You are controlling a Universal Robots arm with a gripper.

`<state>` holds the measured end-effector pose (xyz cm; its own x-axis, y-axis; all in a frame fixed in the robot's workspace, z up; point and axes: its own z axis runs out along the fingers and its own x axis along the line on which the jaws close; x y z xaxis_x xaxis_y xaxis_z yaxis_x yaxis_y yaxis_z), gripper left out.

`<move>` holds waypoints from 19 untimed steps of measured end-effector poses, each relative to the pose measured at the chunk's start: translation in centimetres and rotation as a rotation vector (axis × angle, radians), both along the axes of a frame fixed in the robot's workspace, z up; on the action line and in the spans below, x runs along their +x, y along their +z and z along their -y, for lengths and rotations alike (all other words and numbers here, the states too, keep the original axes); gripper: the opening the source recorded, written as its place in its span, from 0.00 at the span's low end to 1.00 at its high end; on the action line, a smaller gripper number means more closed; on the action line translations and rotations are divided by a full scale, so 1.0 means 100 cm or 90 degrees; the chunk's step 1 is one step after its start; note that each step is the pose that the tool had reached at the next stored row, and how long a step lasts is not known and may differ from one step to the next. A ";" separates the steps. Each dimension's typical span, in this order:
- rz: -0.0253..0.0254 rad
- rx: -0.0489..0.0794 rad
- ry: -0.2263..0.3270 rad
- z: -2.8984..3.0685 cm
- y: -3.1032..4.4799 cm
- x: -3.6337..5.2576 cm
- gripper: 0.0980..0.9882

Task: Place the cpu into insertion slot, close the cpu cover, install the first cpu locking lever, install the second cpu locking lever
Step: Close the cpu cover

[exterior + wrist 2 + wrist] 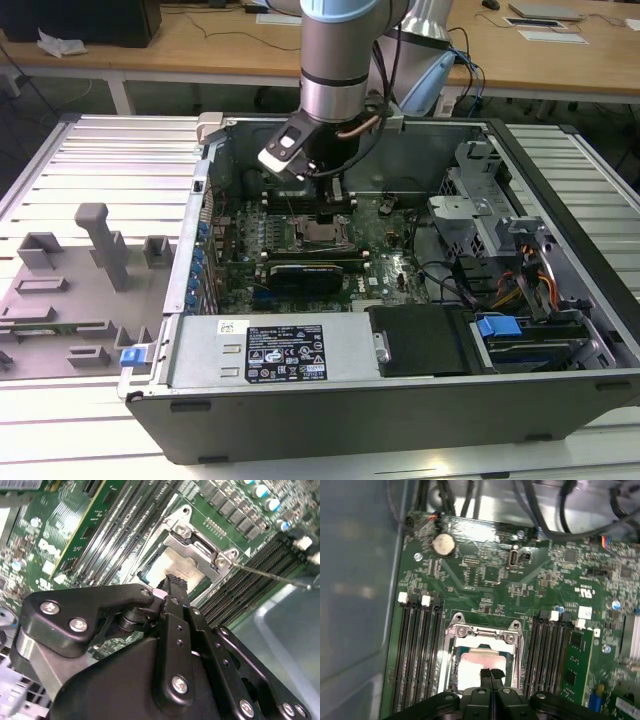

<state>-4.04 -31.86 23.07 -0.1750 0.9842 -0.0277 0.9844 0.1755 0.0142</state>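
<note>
The cpu point(472, 666) point(176, 569) is a pale square lying flat in the insertion slot point(322, 233) on the green board. The silver cpu cover point(482, 633) point(196, 549) frames it, and I cannot tell whether it lies fully down. A thin wire locking lever point(272, 575) runs out from one corner of the socket over the memory slots. My gripper point(491, 673) point(171, 580) point(337, 196) hangs just above the cpu's near edge with its black fingers pressed together and nothing between them.
Rows of memory slots point(417, 650) flank the socket on both sides. The metal case wall point(200, 230) and bundled cables point(470, 280) surround the board. A coin battery point(443, 543) sits beyond the socket. Grey fixtures point(100, 245) stand on the table at the exterior view's left.
</note>
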 end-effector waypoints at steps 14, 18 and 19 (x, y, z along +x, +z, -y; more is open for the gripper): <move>0.0000 -0.024 0.254 0.0000 -0.0008 0.0000 0.01; 0.0002 -0.028 0.311 0.0000 -0.0010 0.0000 0.01; 0.0003 -0.029 0.325 0.0000 -0.0011 0.0000 0.01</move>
